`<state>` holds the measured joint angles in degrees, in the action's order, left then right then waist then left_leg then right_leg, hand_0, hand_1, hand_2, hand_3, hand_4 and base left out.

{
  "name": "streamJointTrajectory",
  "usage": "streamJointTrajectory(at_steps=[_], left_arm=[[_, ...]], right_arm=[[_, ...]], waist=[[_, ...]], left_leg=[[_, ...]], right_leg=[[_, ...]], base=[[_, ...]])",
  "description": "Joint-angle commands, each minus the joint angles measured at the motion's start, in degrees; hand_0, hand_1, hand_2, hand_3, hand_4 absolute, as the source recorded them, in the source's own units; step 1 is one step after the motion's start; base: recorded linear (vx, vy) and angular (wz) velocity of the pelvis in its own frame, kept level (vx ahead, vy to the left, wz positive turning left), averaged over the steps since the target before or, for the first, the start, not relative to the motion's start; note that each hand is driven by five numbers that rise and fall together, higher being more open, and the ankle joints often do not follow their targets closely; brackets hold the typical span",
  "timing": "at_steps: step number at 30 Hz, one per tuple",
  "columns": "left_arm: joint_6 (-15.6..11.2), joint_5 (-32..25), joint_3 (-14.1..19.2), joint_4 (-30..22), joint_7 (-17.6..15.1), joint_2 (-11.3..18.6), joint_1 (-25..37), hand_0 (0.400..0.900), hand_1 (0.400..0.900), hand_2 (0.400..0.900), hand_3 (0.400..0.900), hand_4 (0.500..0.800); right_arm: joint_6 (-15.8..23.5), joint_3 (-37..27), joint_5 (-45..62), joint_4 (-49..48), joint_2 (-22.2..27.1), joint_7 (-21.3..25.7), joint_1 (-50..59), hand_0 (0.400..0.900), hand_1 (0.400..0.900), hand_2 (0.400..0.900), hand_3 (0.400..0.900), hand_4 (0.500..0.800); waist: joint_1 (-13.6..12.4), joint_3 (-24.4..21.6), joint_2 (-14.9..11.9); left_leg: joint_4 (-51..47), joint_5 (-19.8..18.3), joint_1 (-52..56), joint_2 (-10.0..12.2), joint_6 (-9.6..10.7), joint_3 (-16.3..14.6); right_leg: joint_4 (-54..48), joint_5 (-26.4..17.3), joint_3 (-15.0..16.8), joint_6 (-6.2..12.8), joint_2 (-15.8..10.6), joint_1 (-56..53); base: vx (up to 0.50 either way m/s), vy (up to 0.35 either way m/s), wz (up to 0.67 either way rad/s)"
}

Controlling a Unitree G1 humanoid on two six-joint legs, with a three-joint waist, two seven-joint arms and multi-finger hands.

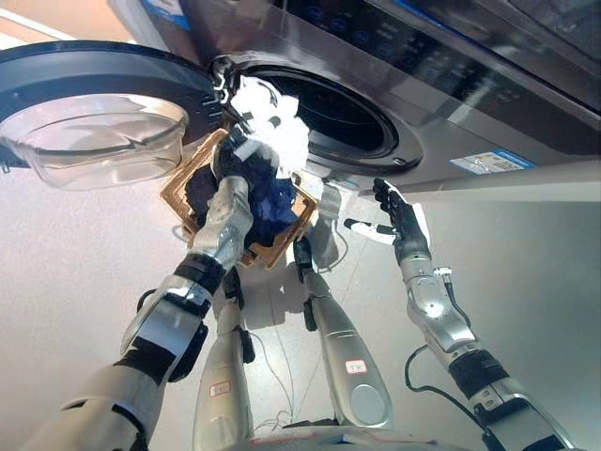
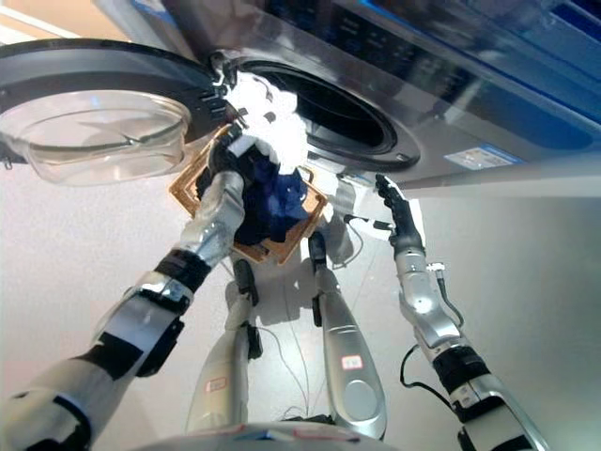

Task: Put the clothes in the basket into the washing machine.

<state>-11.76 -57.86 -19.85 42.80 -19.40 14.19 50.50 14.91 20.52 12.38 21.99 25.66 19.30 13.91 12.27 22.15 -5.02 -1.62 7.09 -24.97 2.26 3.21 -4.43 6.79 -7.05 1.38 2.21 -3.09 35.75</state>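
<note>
The wicker basket (image 1: 180, 191) stands on the floor in front of the washing machine, with dark blue clothes (image 1: 274, 205) inside it. Above the basket, my left hand (image 1: 240, 148) is shut on a white garment (image 1: 274, 120) and holds it up at the lower left rim of the round drum opening (image 1: 343, 111). The garment bunches over the hand and hides part of the fingers. My right hand (image 1: 400, 218) hangs open to the right of the basket, below the machine's front, and holds nothing.
The machine's round door (image 1: 94, 108), with its clear glass bowl, is swung wide open to the left, close to my left arm. The steel front panel (image 1: 470, 122) stretches off to the right. Pale floor lies on both sides of the basket.
</note>
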Motion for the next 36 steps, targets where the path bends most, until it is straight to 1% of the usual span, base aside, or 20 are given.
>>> streamJointTrajectory(at_steps=[1,3,4,8,10,15,16,17,19,23,28,36], left_arm=[[-7.02,-4.35,1.5,-1.83,5.24,-6.61,3.62,0.4,0.4,0.4,0.4,0.5],[-7.11,-5.21,1.76,-1.59,5.4,-6.65,4.77,0.4,0.4,0.4,0.4,0.5],[-7.07,-6.6,1.69,-1.37,5.77,-6.61,6.84,0.4,0.4,0.4,0.4,0.5],[-6.84,-7.27,1.32,-0.94,5.86,-6.66,9.38,0.4,0.4,0.4,0.4,0.5],[-6.57,-8.0,1.91,1.35,5.45,-7.2,12.28,0.4,0.4,0.4,0.4,0.5],[-5.75,-7.35,1.88,2.83,5.27,-8.07,14.82,0.4,0.4,0.4,0.4,0.5],[-5.4,-6.83,1.72,3.36,5.19,-8.13,15.4,0.488,0.488,0.488,0.488,0.553],[-5.4,-6.83,1.72,3.37,5.2,-8.14,15.41,0.9,0.9,0.9,0.9,0.8],[-4.69,-5.57,1.56,4.27,4.82,-8.29,15.39,0.9,0.9,0.9,0.9,0.8],[-4.36,-4.6,2.0,4.65,4.17,-8.76,14.68,0.9,0.9,0.9,0.9,0.8],[-3.48,-3.01,1.72,5.03,3.01,-9.42,13.62,0.9,0.9,0.9,0.9,0.8],[-3.18,-2.06,2.1,5.43,2.22,-8.86,14.45,0.9,0.9,0.9,0.9,0.8]], right_arm=[[2.2,-1.54,1.01,-2.03,2.36,-0.41,-9.19,0.9,0.9,0.9,0.9,0.8],[1.98,-1.79,0.92,-2.3,2.72,-0.55,-9.48,0.9,0.9,0.9,0.9,0.8],[1.77,-2.08,0.73,-2.62,3.09,-0.95,-9.9,0.9,0.9,0.9,0.9,0.8],[1.32,-2.29,0.22,-3.63,3.79,-1.4,-10.63,0.9,0.9,0.9,0.9,0.8],[1.01,-2.25,-0.1,-4.89,4.54,-1.95,-11.21,0.9,0.9,0.9,0.9,0.8],[0.86,-2.52,-0.61,-6.72,5.63,-2.13,-11.72,0.9,0.9,0.9,0.9,0.8],[0.82,-2.71,-0.63,-7.3,5.85,-2.17,-12.03,0.9,0.9,0.9,0.9,0.8],[0.81,-2.73,-0.63,-7.32,5.86,-2.17,-12.05,0.9,0.9,0.9,0.9,0.8],[0.82,-3.11,-0.73,-7.87,6.08,-2.24,-12.71,0.9,0.9,0.9,0.9,0.8],[0.83,-3.36,-0.55,-8.12,6.46,-2.27,-13.33,0.9,0.9,0.9,0.9,0.8],[0.76,-3.23,0.06,-8.28,6.69,-2.01,-12.45,0.9,0.9,0.9,0.9,0.8],[0.75,-2.17,0.54,-8.1,6.36,-1.79,-10.92,0.9,0.9,0.9,0.9,0.8]], waist=[[1.0,-15.49,4.59],[1.17,-15.84,4.82],[1.65,-16.5,5.46],[2.07,-17.07,6.45],[2.52,-17.55,7.28],[2.99,-17.84,8.25],[3.05,-18.07,8.5],[3.04,-18.1,8.51],[3.0,-18.31,8.8],[2.97,-18.63,8.95],[2.63,-18.87,9.11],[2.35,-18.78,9.22]], left_leg=[[0.09,-1.44,0.48,3.98,3.27,2.66],[-0.33,-1.4,1.05,4.07,3.35,2.42],[-0.9,-1.37,1.77,4.14,3.46,2.28],[-1.47,-1.12,2.48,4.28,3.51,1.85],[-1.89,-0.62,2.86,4.46,3.64,1.54],[-2.43,-0.29,3.02,4.54,3.73,1.02],[-2.56,-0.07,2.87,4.66,3.81,1.0],[-2.56,-0.07,2.85,4.67,3.81,0.99],[-2.46,0.05,2.47,4.92,3.91,1.06],[-2.35,-0.04,2.12,5.04,3.91,1.28],[-2.56,-0.02,1.24,4.86,3.97,1.9],[-2.68,-0.2,0.58,4.58,3.81,2.18]], right_leg=[[0.64,-0.14,0.42,4.95,1.13,0.65],[0.55,-0.05,0.62,4.99,1.24,0.38],[0.37,0.11,1.1,5.04,1.34,0.1],[0.2,0.22,1.49,5.12,1.5,-0.04],[0.39,0.39,1.86,5.11,1.74,0.23],[0.51,0.51,2.43,5.11,2.09,0.97],[0.26,0.38,2.54,5.11,2.12,1.15],[0.25,0.37,2.54,5.11,2.13,1.18],[0.01,0.35,2.49,5.08,2.29,1.51],[-0.06,0.34,2.15,4.99,2.25,1.85],[0.05,0.21,1.64,4.94,2.05,2.6],[-0.03,-0.08,1.38,5.0,1.74,3.15]], base=[[0.09,-0.007,-0.18],[0.09,-0.01,-0.15],[0.06,-0.008,-0.08],[0.07,-0.011,-0.13],[0.05,-0.01,-0.12],[0.03,0.005,-0.12],[0.02,-0.015,-0.08],[0.03,-0.025,-0.05],[0.0,0.0,0.0],[0.0,-0.01,0.04],[-0.02,-0.012,0.09],[0.0,0.0,0.01]])
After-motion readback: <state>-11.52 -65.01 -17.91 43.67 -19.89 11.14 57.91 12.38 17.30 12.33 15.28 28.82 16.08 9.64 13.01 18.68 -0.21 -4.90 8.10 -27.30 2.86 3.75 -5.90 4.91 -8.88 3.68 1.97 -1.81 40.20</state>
